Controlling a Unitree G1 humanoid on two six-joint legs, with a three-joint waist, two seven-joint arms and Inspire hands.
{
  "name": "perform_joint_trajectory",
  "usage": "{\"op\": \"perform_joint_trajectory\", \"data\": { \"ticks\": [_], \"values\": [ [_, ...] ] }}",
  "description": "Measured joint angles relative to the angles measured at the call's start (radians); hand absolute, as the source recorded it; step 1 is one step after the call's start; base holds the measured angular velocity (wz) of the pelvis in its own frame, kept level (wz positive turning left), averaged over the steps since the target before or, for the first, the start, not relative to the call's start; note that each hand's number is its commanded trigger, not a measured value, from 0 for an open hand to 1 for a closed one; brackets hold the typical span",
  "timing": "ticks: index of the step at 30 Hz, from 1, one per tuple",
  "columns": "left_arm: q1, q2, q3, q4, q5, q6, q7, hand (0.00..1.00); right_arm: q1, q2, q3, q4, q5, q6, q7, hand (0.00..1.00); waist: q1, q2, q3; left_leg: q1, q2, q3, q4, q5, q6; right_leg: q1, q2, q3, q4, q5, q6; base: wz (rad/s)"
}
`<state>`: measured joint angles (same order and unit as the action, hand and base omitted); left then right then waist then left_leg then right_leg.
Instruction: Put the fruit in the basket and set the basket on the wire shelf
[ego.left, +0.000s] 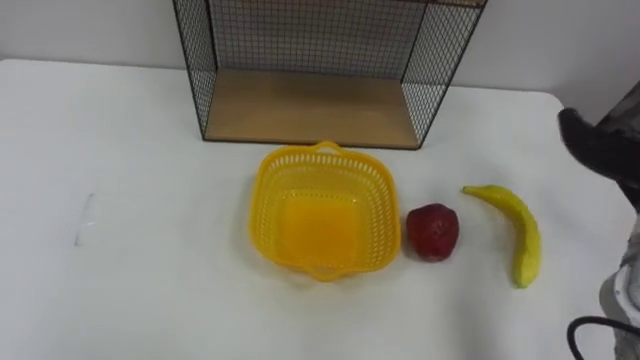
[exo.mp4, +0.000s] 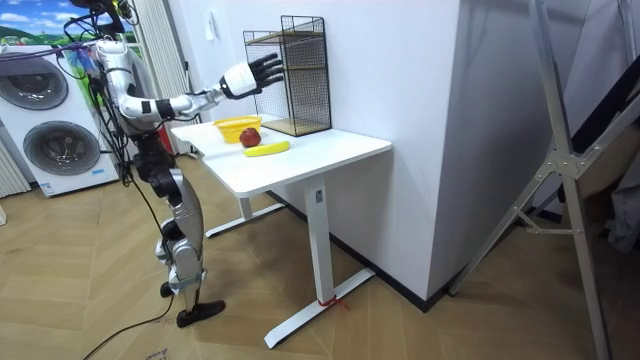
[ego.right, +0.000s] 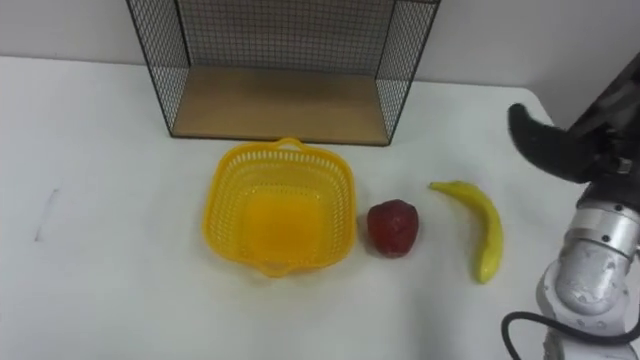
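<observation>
The banana (ego.left: 518, 235) lies on the white worktop (ego.left: 120, 200) to the right, its long axis running near to far and its stem end pointing away and leftward. Left of it sits the red apple (ego.left: 432, 232), just beside the empty yellow basket (ego.left: 268, 205). The wire shelf (ego.left: 305, 108) stands behind. The right hand (exo.mp4: 248, 77) hovers above the worktop, fingers spread, holding nothing.

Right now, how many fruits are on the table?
2: the round red apple just right of the yellow plastic basket, and the curved yellow banana right of that.

Yellow lattice basket (ego.left: 375, 180), red fruit (ego.left: 432, 232), yellow banana (ego.left: 524, 235), black wire shelf (ego.left: 195, 60) with tan base (ego.left: 310, 110), white table (ego.left: 120, 200).
</observation>
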<state>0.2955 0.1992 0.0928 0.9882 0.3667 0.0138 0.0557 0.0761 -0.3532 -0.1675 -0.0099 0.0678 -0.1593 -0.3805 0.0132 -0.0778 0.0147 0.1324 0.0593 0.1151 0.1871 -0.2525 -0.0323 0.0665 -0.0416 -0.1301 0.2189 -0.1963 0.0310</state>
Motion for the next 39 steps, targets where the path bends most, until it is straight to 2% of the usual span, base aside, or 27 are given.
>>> {"op": "perform_joint_trajectory", "data": {
  "ticks": [2, 6, 8, 16, 21, 29, 31, 35, 39],
  "values": [
    [0.0, 0.0, 0.0, 0.0, 0.0, 0.001, -0.001, 0.0, 0.0, 0.0, 0.021, 0.004, -0.001, 0.008, 0.041, 0.0, 0.008, 0.004, -0.0019, 0.0, 0.0, -0.001, 0.0, 0.0, 0.0, 0.0, 0.0, 0.0, 0.0, 0.0, 0.0, 0.0],
    [0.001, 0.0, 0.0, 0.002, 0.0, 0.009, -0.007, 0.0, -0.001, 0.0, 0.044, 0.036, -0.011, 0.019, 0.116, 0.0, 0.02, 0.021, -0.0124, 0.0, 0.0, -0.011, 0.0, 0.0, 0.0, 0.002, 0.0, -0.008, 0.001, 0.001, 0.0, 0.05],
    [0.003, 0.0, -0.001, 0.011, 0.0, 0.009, -0.008, 0.0, -0.002, 0.0, 0.053, 0.049, -0.031, 0.03, 0.138, 0.0, 0.023, 0.025, -0.014, 0.002, 0.0, -0.013, 0.0, 0.0, 0.0, 0.005, 0.0, -0.009, 0.001, 0.001, 0.0, 0.02],
    [0.011, 0.008, -0.004, 0.022, 0.0, 0.011, -0.028, 0.0, 0.001, 0.0, 0.074, 0.078, -0.062, 0.032, 0.213, 0.0, 0.019, 0.015, -0.0083, 0.001, -0.001, -0.03, 0.01, 0.0, 0.0, 0.017, -0.003, -0.024, 0.002, 0.002, -0.002, 0.05],
    [0.008, 0.014, -0.028, 0.01, 0.0, 0.01, -0.03, 0.0, 0.003, 0.0, 0.102, 0.084, -0.062, 0.032, 0.271, 0.0, 0.02, 0.014, -0.0078, 0.001, -0.001, -0.032, 0.015, 0.0, 0.001, 0.019, -0.003, -0.024, 0.002, 0.002, -0.002, 0.02],
    [0.006, 0.016, -0.038, -0.004, 0.001, 0.01, -0.03, 0.0, 0.005, 0.001, 0.138, 0.14, -0.064, 0.032, 0.342, 0.0, 0.02, 0.02, -0.0094, 0.004, -0.001, -0.033, 0.016, 0.0, 0.0, 0.022, -0.002, -0.023, 0.002, 0.002, -0.002, 0.0],
    [0.007, 0.015, -0.038, -0.004, 0.001, 0.01, -0.03, 0.0, 0.008, 0.002, 0.147, 0.166, -0.064, 0.034, 0.357, 0.0, 0.02, 0.024, -0.0077, 0.012, -0.001, -0.033, 0.015, 0.0, 0.0, 0.03, -0.002, -0.023, 0.002, 0.002, -0.002, 0.0],
    [0.005, 0.015, -0.038, -0.003, 0.001, 0.01, -0.03, 0.0, 0.013, 0.002, 0.147, 0.169, -0.064, 0.041, 0.373, 0.0, 0.019, 0.033, -0.0092, 0.019, -0.001, -0.033, 0.014, 0.0, 0.0, 0.036, -0.002, -0.022, 0.002, 0.002, -0.002, 0.0],
    [0.005, 0.015, -0.038, -0.002, 0.0, 0.01, -0.03, 0.0, 0.014, 0.002, 0.147, 0.19, -0.066, 0.05, 0.396, 0.0, 0.02, 0.029, -0.0092, 0.019, -0.001, -0.031, 0.014, 0.0, 0.0, 0.034, -0.002, -0.018, 0.001, 0.002, -0.002, 0.0]
  ]
}}
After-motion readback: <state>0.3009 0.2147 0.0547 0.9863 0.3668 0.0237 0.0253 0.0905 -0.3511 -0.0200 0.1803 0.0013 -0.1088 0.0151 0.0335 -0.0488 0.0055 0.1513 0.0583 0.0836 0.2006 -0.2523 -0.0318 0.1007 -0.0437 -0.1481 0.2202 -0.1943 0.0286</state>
